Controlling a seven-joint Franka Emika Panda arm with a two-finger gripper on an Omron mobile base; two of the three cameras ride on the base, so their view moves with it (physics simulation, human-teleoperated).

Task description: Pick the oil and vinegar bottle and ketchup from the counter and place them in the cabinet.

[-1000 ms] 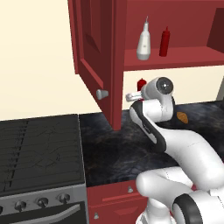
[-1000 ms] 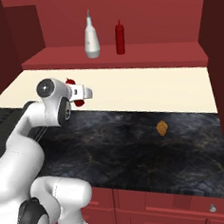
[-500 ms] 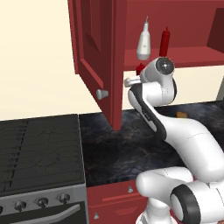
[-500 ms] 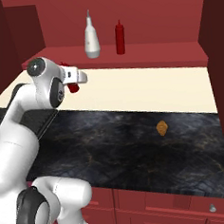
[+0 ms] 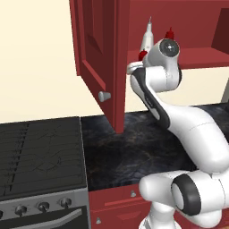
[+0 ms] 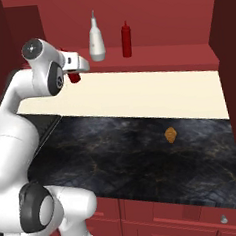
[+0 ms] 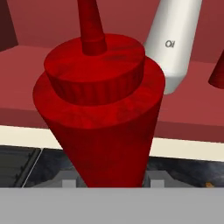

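Gripping the ketchup [image 7: 99,113], the gripper [image 6: 75,69] is sitting clamped on the red bottle's body, its two fingers pressing in from either side at the bottom of the hand view. The arm is reaching up toward the cabinet [image 5: 96,49], whose panelled door is hanging open with its silver knob [image 5: 104,95] showing. In the right base view the ketchup [image 6: 73,76] is hanging in the air just below the front edge of the cabinet shelf [image 6: 160,54], near its left end, well above the counter [image 6: 142,148]. The oil and vinegar bottle [image 6: 96,39] is standing upright on the shelf, a little right of the gripper (its label is reading "Oil" in the hand view, [image 7: 177,43]). A slimmer red bottle [image 6: 127,39] is standing upright beside it, further right along the shelf. A small brown item [image 6: 170,134] is lying on the counter toward its back right part. The stove [image 5: 40,156] is sitting at the counter's left edge
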